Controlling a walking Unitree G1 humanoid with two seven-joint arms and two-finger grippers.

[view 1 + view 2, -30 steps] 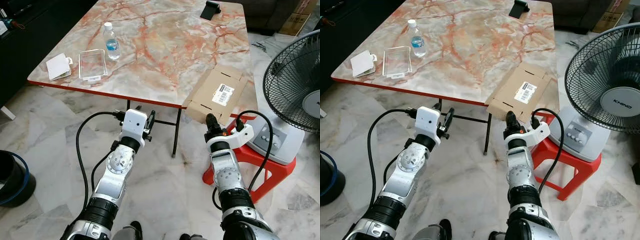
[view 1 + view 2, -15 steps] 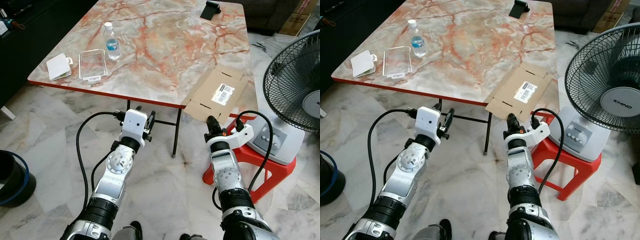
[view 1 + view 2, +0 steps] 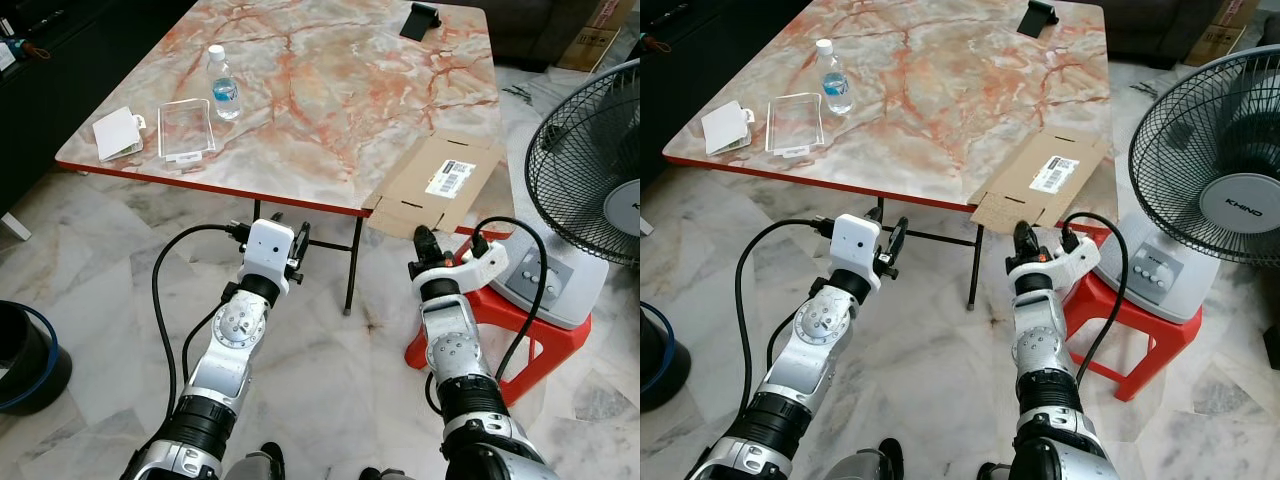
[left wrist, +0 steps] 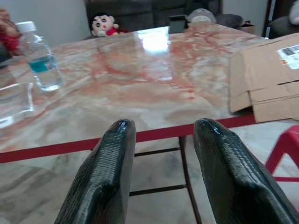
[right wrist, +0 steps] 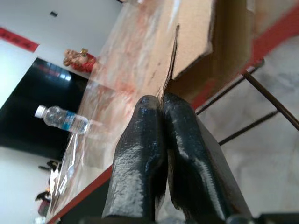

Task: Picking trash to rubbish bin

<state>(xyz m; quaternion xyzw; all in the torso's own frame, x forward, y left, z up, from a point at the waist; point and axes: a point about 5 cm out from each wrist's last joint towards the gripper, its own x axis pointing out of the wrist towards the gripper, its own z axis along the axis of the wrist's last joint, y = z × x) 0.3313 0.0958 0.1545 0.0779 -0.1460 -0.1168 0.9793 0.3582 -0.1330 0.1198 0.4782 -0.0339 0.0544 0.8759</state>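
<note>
right gripper (image 5: 161, 105) pinched tight on the near edge of the cardboard (image 3: 437, 184), sheet lying ahead of it half off the table (image 3: 330, 90) corner, left gripper (image 4: 161, 128) spread apart and holding nothing just short of the table edge, bottle (image 3: 222, 83) far ahead of it

Both silver arms are reaching forward and up from the lower frame, elbows bent. The left hand (image 4: 161, 135) is hovering just short of the desk's near edge, its two black fingers (image 4: 105, 177) standing apart. The right hand (image 5: 161, 105) is pointing at the desk's near right corner, fingers pressed together, apparently pinching something thin.
</note>
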